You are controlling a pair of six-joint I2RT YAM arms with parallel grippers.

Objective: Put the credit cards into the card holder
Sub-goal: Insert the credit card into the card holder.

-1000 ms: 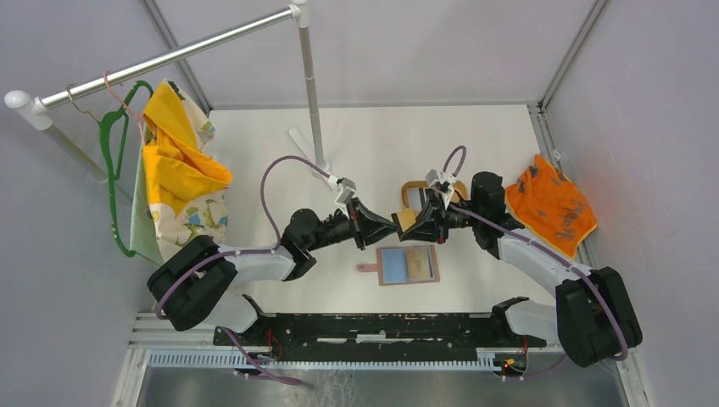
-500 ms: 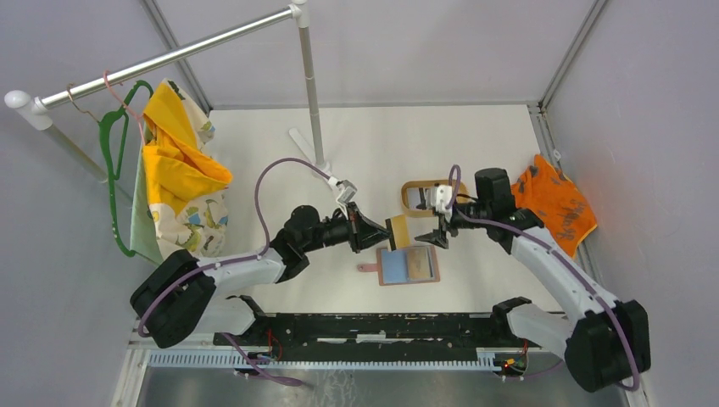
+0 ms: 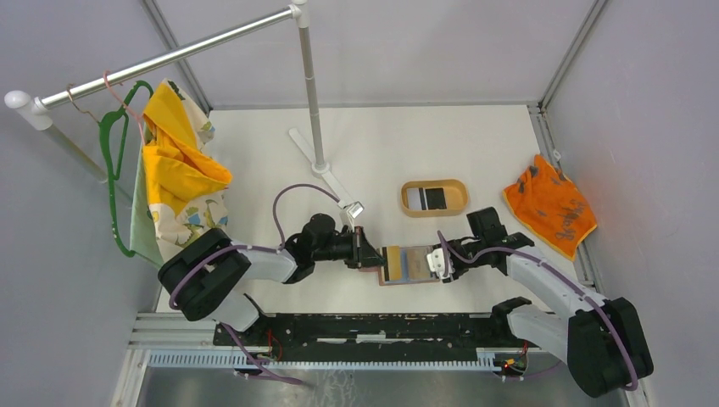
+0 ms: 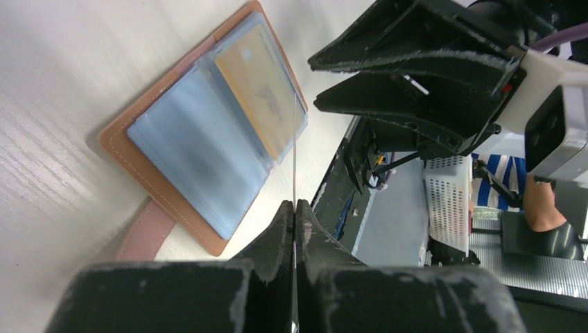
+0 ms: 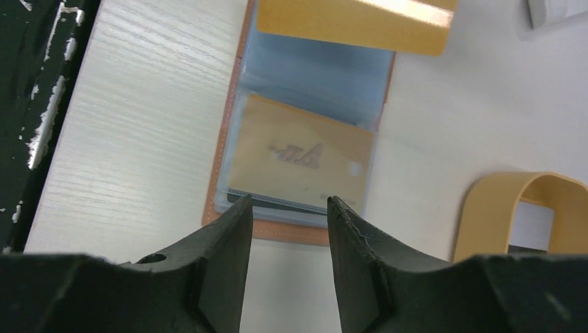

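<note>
Brown leather wallet [image 3: 418,264] lies open, nearest us. The left gripper [image 3: 379,256] pinches a gold card [image 3: 393,263] over its left page. The right gripper [image 3: 442,263], at its right edge, is empty, jaws apart. Farther back, more cards [image 3: 428,197] sit in a tray [image 3: 405,197].

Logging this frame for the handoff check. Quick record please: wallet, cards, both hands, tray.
wallet: open, lying flat
card in wallet: gold, under a clear sleeve
left hand: shut on a gold card, held over the wallet's snap-tab side
right hand: open, empty, at the wallet's opposite edge
tray: two cards inside
</note>
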